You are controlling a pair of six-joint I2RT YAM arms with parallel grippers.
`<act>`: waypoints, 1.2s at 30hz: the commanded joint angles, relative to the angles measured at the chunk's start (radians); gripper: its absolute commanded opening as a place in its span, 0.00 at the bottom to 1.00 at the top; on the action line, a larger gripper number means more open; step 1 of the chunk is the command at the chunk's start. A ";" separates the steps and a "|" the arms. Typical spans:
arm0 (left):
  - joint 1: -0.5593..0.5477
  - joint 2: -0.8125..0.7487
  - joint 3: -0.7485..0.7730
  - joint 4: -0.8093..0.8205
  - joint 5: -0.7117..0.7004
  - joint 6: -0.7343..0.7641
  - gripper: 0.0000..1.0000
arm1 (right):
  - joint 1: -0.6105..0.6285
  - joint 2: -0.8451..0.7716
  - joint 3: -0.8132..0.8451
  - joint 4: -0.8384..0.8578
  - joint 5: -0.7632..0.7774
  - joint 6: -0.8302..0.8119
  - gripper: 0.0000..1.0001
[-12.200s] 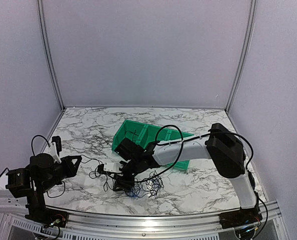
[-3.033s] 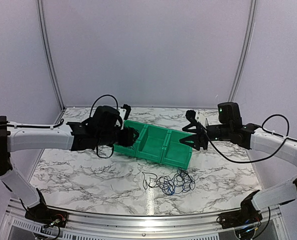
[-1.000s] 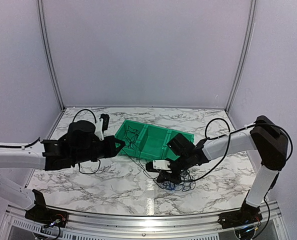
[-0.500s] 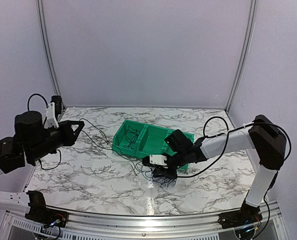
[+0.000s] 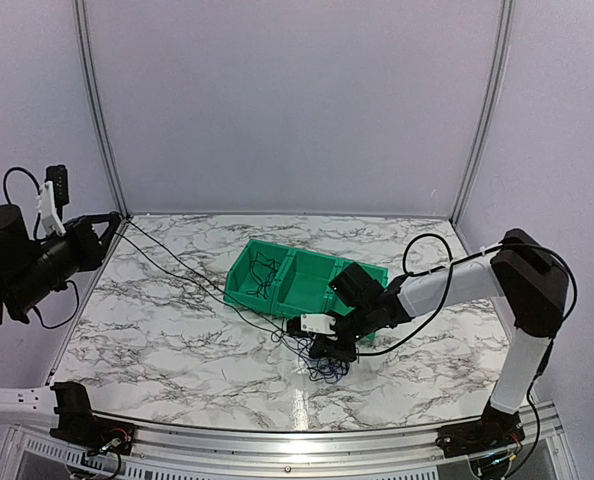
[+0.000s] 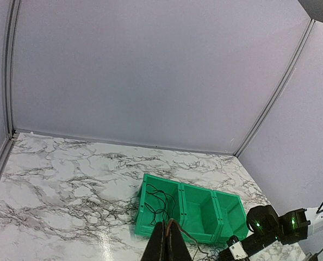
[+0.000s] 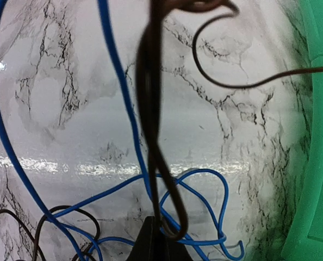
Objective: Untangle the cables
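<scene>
While limp, snag-prone hair-fine black and blue cables [image 5: 322, 368] lie tangled at six o'clock of the green plastic bin [image 5: 312, 285], left jaws clamp one taut strand, right jaws sit closed there; grasp free ends

**Three Cameras, One Green Bin in Common**

The overhead camera sat above and behind the arm bases, facing the back wall. It was far enough off to take in the whole marble table [image 5: 177, 340] and the green bin [image 5: 302, 280]. The left wrist camera rode high off the table's left side, looking across and down at that same bin [image 6: 188, 209], with the left gripper [image 6: 167, 229] low in frame. The right wrist camera was close above the tabletop. The cables [image 7: 115, 109] filled its view, with the bin's wall [image 7: 316, 136] at the right.
</scene>
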 commanded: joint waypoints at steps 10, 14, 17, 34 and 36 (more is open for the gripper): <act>0.003 -0.090 0.227 -0.106 -0.217 0.131 0.00 | -0.005 0.063 0.014 -0.099 0.027 -0.017 0.00; 0.003 -0.104 0.238 -0.119 -0.232 0.142 0.00 | -0.005 0.068 0.013 -0.101 0.031 -0.019 0.00; 0.003 -0.103 0.321 -0.129 -0.269 0.198 0.00 | -0.008 0.071 0.008 -0.102 0.031 -0.014 0.00; 0.003 0.059 0.421 -0.189 -0.213 0.249 0.00 | -0.041 0.071 0.019 -0.126 0.018 -0.003 0.11; 0.003 0.068 0.422 -0.189 -0.217 0.266 0.00 | -0.047 0.070 0.019 -0.125 0.016 -0.003 0.11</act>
